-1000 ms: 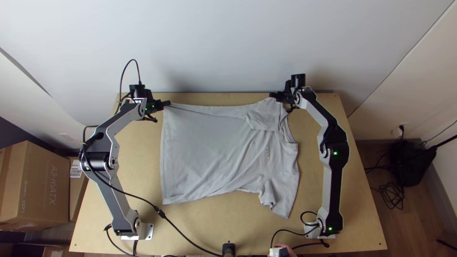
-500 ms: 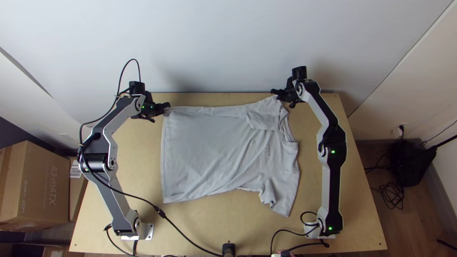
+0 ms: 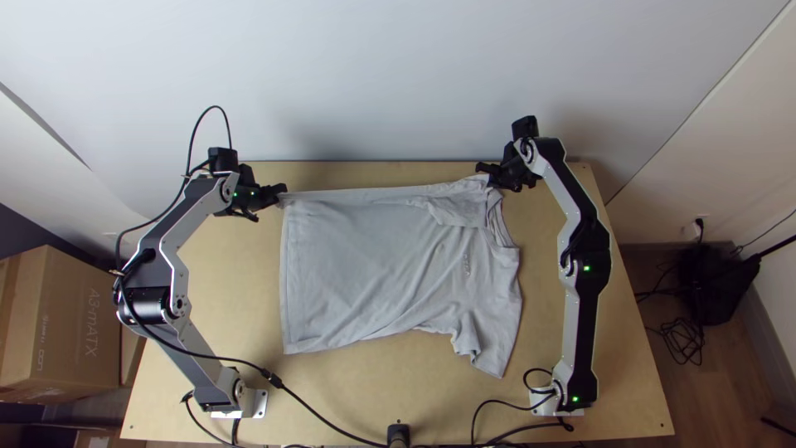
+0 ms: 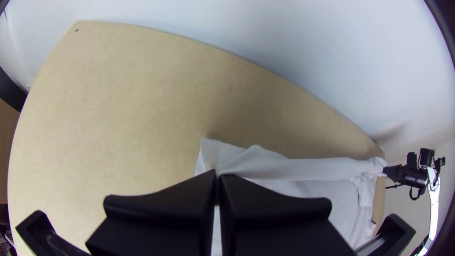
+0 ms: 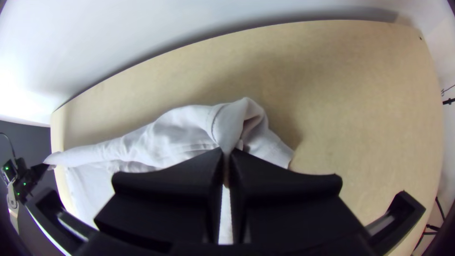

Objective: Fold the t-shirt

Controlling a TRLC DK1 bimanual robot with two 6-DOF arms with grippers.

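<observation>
The grey t-shirt (image 3: 365, 265) lies spread sideways on the table, collar toward the right, its far side folded over in a strip. At the far hem corner is my left gripper (image 3: 282, 195); in the left wrist view, the left gripper (image 4: 218, 178) is shut on that corner of the t-shirt (image 4: 294, 168). My right gripper (image 3: 482, 172) is at the far sleeve and shoulder end. In the right wrist view, the right gripper (image 5: 227, 156) is shut on bunched cloth of the t-shirt (image 5: 182, 125), which rises in a loop between its fingers.
Bare wood of the table (image 3: 348, 398) runs along the near side, with a black cable (image 3: 311, 402) crossing it near the left arm's base. A pale wall (image 3: 373, 83) stands right behind the table's far edge. Cardboard boxes (image 3: 66, 323) are on the floor at left.
My left gripper has moved left and slightly nearer, drawing the hem corner along and pulling the far edge straighter. My right gripper has shifted slightly to the right with the sleeve end.
</observation>
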